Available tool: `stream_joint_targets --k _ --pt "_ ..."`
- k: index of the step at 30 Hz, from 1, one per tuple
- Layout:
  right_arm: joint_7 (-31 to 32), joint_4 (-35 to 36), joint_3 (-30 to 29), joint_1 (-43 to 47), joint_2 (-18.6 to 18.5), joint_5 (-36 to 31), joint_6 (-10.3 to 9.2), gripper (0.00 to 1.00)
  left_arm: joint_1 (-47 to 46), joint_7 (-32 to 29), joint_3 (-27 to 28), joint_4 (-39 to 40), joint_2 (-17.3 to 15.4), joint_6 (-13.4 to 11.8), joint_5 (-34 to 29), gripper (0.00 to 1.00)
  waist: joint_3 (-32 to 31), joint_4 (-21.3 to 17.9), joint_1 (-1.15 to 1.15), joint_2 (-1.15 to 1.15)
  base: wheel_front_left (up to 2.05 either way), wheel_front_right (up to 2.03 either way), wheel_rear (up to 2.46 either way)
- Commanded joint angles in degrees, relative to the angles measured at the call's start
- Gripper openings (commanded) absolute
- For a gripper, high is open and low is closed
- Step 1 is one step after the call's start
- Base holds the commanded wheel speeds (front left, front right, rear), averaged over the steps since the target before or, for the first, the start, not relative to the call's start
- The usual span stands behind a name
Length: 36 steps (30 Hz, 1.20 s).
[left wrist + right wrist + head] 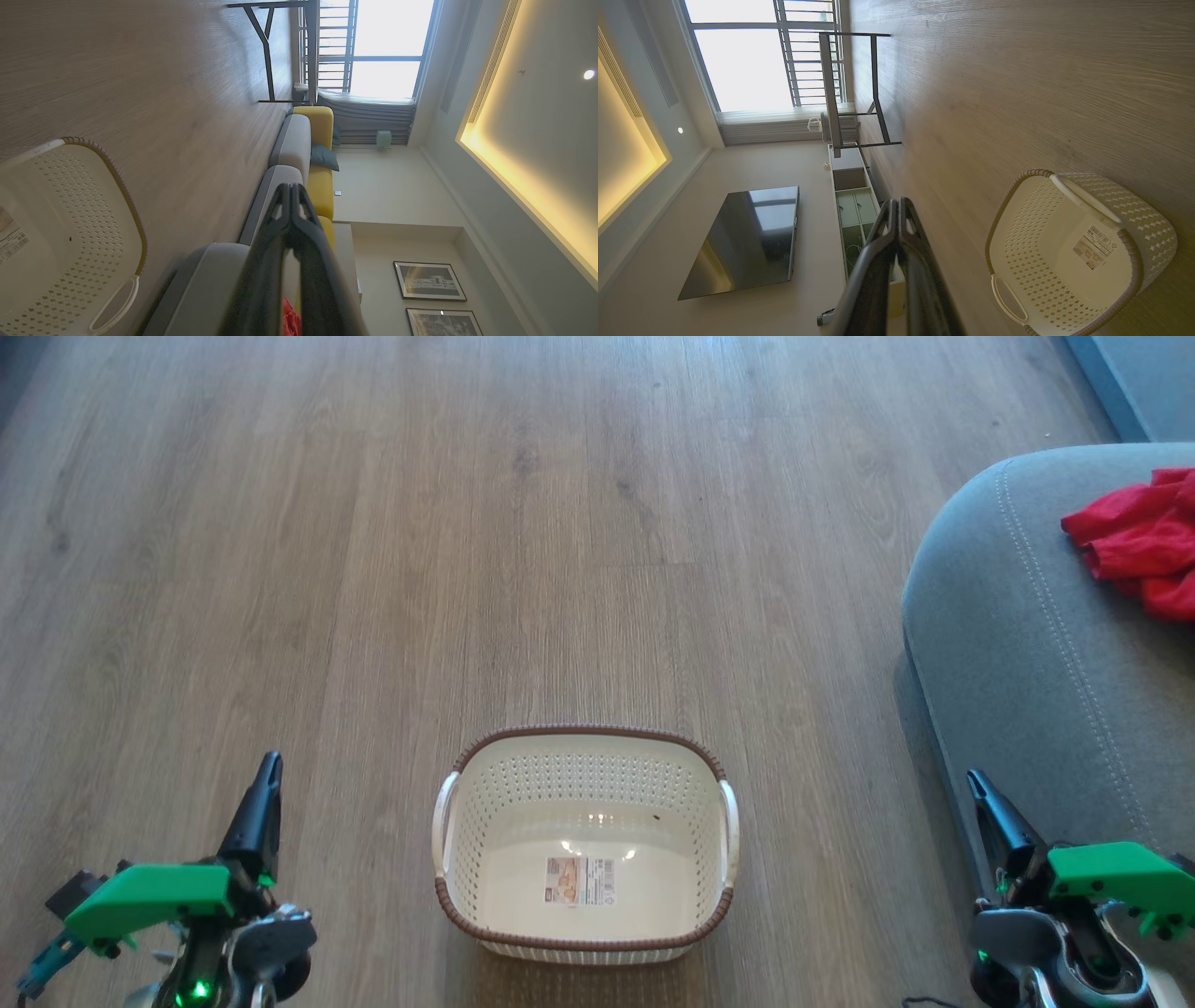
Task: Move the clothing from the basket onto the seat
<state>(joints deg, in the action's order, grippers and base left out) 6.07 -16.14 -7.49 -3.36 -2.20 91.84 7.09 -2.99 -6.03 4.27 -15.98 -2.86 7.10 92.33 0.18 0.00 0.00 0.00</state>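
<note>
The basket [560, 779] is set on the wooden floor [467, 523], with a label sticker [580, 881] seen on its bare bottom. Red clothing [1139, 546] is bunched on the grey seat [1018, 644] at the right. The left gripper [271, 763] and right gripper [976, 780] are held closed at the lower corners.

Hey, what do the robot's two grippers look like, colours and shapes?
The left gripper and right gripper each have long, dark, tapered fingers ending in a narrow tip. Behind each sits a bright green angular bracket on silver-grey metal wrist parts with a small green light. A teal connector sticks out beside the left one.
</note>
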Motion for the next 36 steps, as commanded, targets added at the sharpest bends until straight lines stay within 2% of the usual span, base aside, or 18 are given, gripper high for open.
stream_joint_targets --k 1,36 --pt "0.4 2.1 1.0 -2.8 -0.7 0.3 0.4 0.0 -3.2 -0.2 2.0 1.9 -0.2 0.4 0.1 0.0 0.0 0.0 0.0 0.0 0.0 0.0 0.0" --pt "0.4 2.1 1.0 -2.8 -0.7 0.3 0.4 0.0 -3.2 -0.4 2.1 1.9 -0.2 0.4 0.0 0.0 0.0 0.0 0.0 0.0 0.0 0.0 0.0"
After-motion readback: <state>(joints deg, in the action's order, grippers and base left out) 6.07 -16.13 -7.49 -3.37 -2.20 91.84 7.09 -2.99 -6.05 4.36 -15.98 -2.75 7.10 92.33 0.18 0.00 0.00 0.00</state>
